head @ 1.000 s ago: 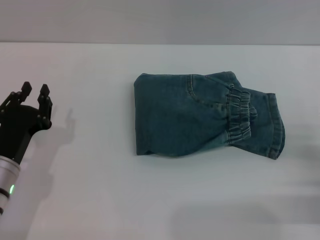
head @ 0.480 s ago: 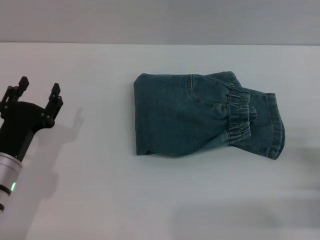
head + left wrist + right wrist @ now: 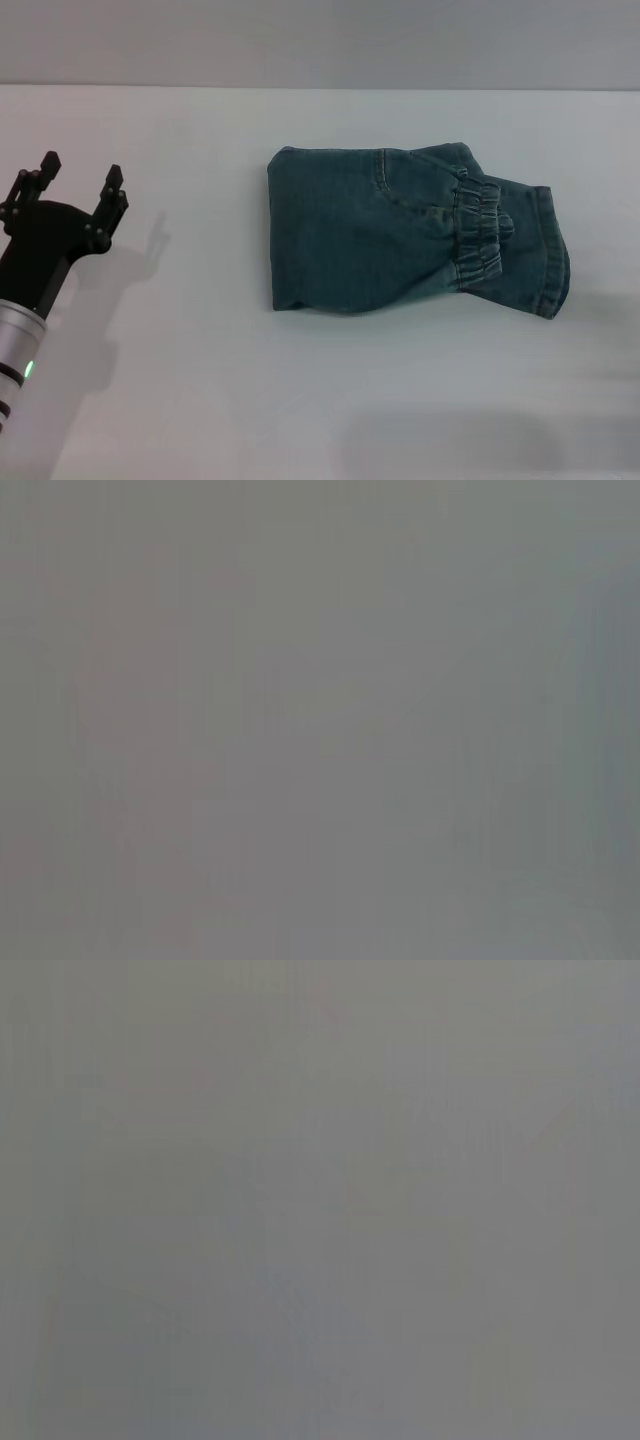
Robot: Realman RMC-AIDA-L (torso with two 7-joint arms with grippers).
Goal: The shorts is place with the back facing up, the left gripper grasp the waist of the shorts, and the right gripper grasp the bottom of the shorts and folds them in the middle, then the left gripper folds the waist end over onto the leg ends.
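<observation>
Presently you have the shorts lying folded on the white table, right of centre in the head view, a compact dark denim bundle. Note the waist: its ruffled elastic band sits on top, toward the bundle's right side, laid over the lower layer. The leg ends stick out just past that band at the far right edge, their stitched hem visible. The fold line forms the straight left edge of the bundle. Your left gripper is at the table's left side, well apart from the shorts, its two black fingers spread wide with nothing between them; the green ring glows on the wrist below it. Nothing touches the shorts. The right gripper does not appear in the head view. Both wrist views show only a flat grey field, so you get no detail from them.
</observation>
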